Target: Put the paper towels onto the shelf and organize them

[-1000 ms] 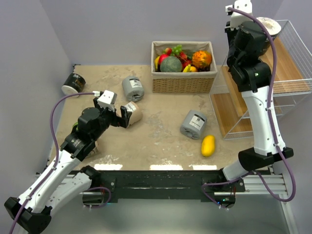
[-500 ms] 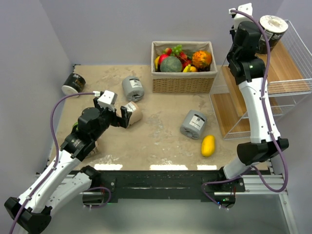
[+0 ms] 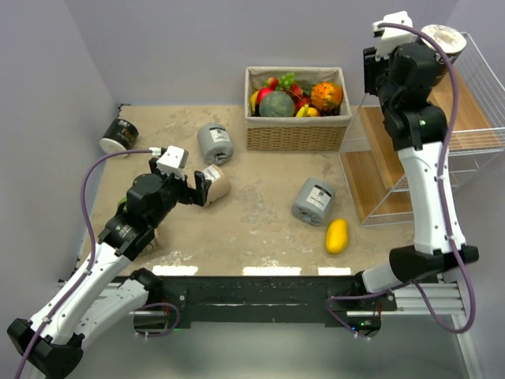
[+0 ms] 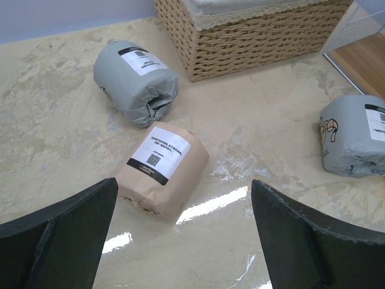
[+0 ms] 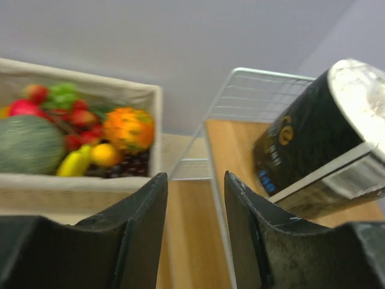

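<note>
The tan paper towel roll (image 4: 161, 170) bore a white label with a black band. The first grey roll (image 4: 135, 81) and second grey roll (image 4: 355, 135) carried white labels, and the black roll (image 5: 313, 144) had a white end. The shelf (image 3: 473, 118) was white wire with light-wood boards, the wicker basket (image 3: 297, 136) woven tan, the mango (image 3: 337, 235) yellow and the table (image 3: 260, 229) mottled beige.

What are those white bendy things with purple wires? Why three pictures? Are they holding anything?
Those are two robot arms bolted to a table. The big picture looks down from above. The other two come from small cameras on each wrist, so everything looks close up. On the table lie a tan paper towel roll, two grey rolls, a black roll, a mango and a fruit basket. The left fingers (black shapes at the bottom) are wide open, empty, facing the tan roll. The right fingers are up at the white shelf, empty too; another black roll sits there beside them.
</note>
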Robot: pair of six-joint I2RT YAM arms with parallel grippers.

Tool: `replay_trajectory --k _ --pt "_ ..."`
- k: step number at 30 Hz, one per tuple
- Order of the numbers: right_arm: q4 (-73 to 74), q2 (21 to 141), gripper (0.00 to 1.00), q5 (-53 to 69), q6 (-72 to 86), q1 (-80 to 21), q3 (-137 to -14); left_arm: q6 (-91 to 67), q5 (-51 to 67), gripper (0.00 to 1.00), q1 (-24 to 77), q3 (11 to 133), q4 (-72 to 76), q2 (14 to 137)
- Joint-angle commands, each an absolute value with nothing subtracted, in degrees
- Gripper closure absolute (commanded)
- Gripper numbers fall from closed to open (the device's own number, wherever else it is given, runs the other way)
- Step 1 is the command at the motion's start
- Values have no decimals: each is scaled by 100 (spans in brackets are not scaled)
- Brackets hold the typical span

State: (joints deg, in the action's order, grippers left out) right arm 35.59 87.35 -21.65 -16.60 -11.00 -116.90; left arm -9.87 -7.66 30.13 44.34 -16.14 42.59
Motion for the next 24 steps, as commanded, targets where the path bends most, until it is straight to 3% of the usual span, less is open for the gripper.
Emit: replay_trajectory --k 1,3,5,11,12,17,24 --pt "3613 7728 52 -91 -503 -1212 -11234 -967 -1265 2 3023 4456 -1617 4184" --pt "3220 7472 47 509 34 -1396 -10611 -1019 -1510 1 3023 4439 -1608 4166" --pt "2850 7043 39 292 420 -2010 -9797 -1028 -1625 1 3023 4421 -1591 4192" --pt "1760 6277 11 509 1062 -2961 -7976 -1195 -2703 2 3023 4596 -1775 4823" --pt "1653 6197 1 614 1107 -3127 -7754 -1308 -2933 2 3015 4762 -1836 4938" --pt "1091 5644 1 782 1563 -3463 -6560 -1599 -3823 0 2892 5404 -2127 5781" --pt "729 4879 1 1204 1916 -3533 -5810 -1793 -2718 0 1296 6975 -2355 7416"
